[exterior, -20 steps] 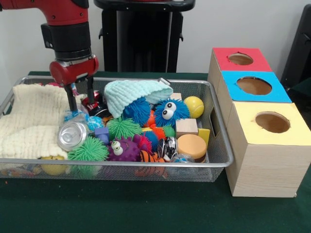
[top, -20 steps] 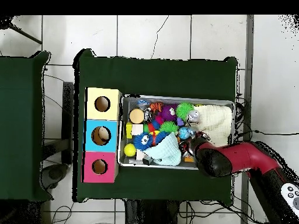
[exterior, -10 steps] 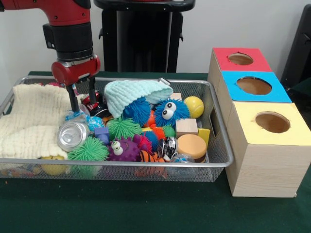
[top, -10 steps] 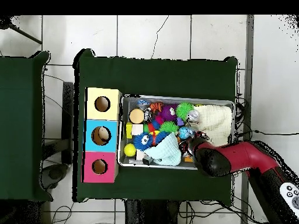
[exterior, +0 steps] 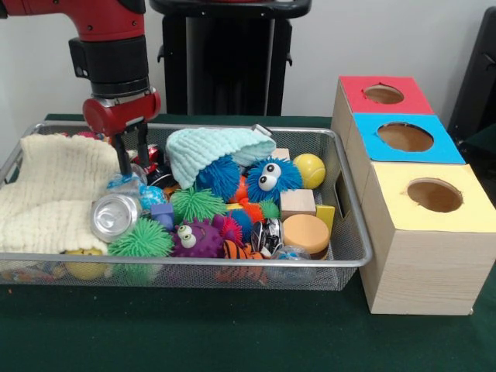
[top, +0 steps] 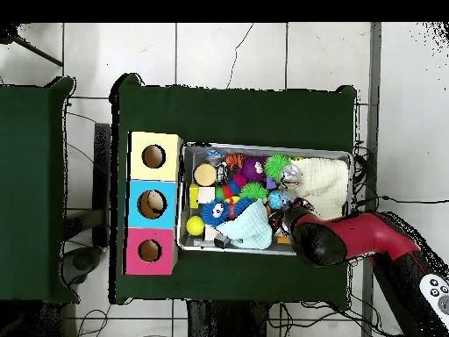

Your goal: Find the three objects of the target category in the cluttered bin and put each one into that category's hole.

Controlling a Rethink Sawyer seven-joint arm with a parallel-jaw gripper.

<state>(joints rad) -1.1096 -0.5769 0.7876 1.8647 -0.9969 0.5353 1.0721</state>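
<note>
Nearest the camera, heaped against the bin (exterior: 353, 232) front wall: green spiky ball (exterior: 139, 240), purple googly-eyed toy (exterior: 194, 239), round tan disc (exterior: 305, 232). Jumbled that way, presumably so targets must be dug out. Just behind, a silvery metal can, lying on its side with round end facing forward, beside the cream cloth (exterior: 50, 190). Above it, gripper (exterior: 132, 161) with fingers close together, seemingly pinching a bluish object; contact hard to confirm. Farther back, mint knit cloth (exterior: 213, 151). Off to the side, yellow, blue and red holes (exterior: 404, 136), all unfilled as far as visible.

Bin (exterior: 353, 252) packed with toys throughout; no bare floor visible. Cream cloth (exterior: 50, 194) covers one end. Three box holes (exterior: 434, 195) unobstructed from above.
</note>
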